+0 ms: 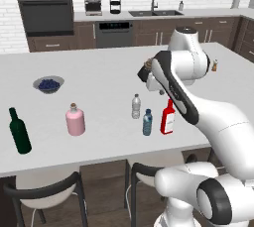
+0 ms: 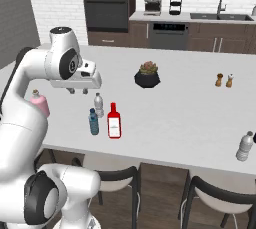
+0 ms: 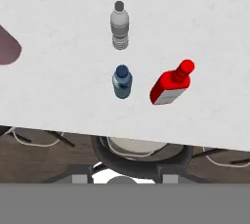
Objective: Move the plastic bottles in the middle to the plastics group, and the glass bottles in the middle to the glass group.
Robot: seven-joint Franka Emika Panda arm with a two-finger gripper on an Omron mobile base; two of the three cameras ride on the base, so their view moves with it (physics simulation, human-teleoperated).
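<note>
Three bottles stand in the middle of the white counter (image 1: pixel 99 72). The clear plastic bottle (image 1: pixel 136 106) (image 2: pixel 98 105) (image 3: pixel 119 25) has a dark grey cap. The blue-tinted plastic bottle (image 1: pixel 147 122) (image 2: pixel 93 121) (image 3: pixel 122 81) stands just in front of it. The red glass bottle (image 1: pixel 168 118) (image 2: pixel 114 121) (image 3: pixel 171 83) is beside them. At the left stand the pink squat bottle (image 1: pixel 75 120) (image 2: pixel 40 104) and the dark green wine bottle (image 1: pixel 20 132). Another plastic bottle (image 2: pixel 244 146) stands far right. My gripper (image 2: pixel 78 92) hovers high up in front of the clear bottle, open and holding nothing.
A bowl of blueberries (image 1: pixel 48 84) sits at the back left of the counter. A potted plant (image 2: pixel 147 75) and two small shakers (image 2: pixel 224 80) stand further back. Dark stools (image 1: pixel 44 191) (image 2: pixel 220 198) line the counter's near edge.
</note>
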